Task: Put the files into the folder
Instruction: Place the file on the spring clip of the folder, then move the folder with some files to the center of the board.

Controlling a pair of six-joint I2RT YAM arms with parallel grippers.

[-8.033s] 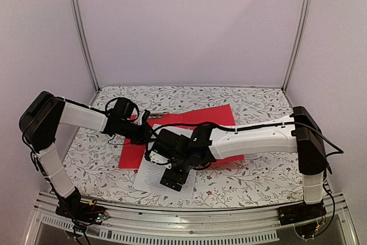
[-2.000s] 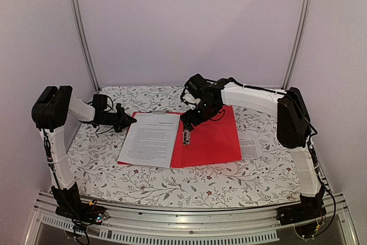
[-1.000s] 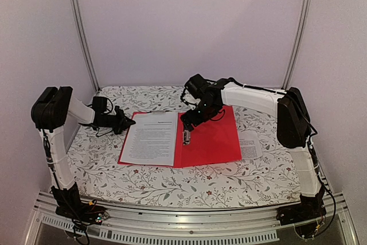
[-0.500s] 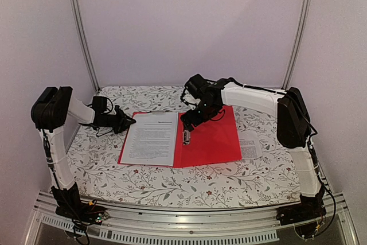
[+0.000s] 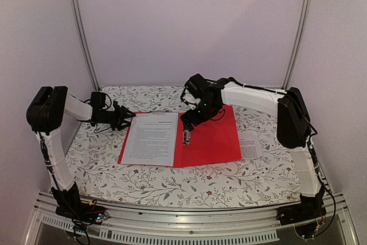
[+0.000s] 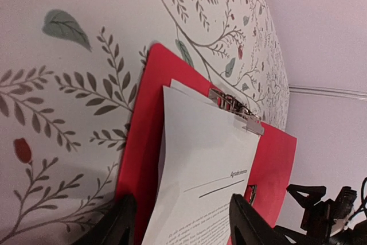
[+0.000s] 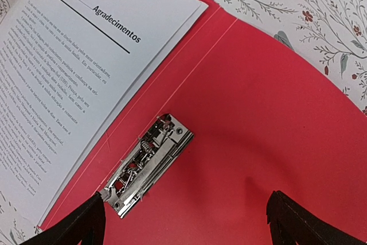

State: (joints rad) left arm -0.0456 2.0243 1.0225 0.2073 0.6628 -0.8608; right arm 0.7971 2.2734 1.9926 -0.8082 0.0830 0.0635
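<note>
we are looking at the files lying flat on the left half of the open red folder, headed "agradecimentos", with their far edge sitting at a small metal clip midway along the left half's far edge. the folder is lying spread open in the middle of the flower-printed table. a larger spring clip is sitting on the bare red right half, just beside the fold and the sheets' right edge. a loose sheet is resting on the table against the folder's right edge.

the left gripper is sitting low at the far left corner of the folder, its jaws parted and gripping nothing, the sheets' corner showing between its fingers in the wrist view. the right gripper is hanging over the spring clip near the fold, its jaws spread wide and empty.
</note>
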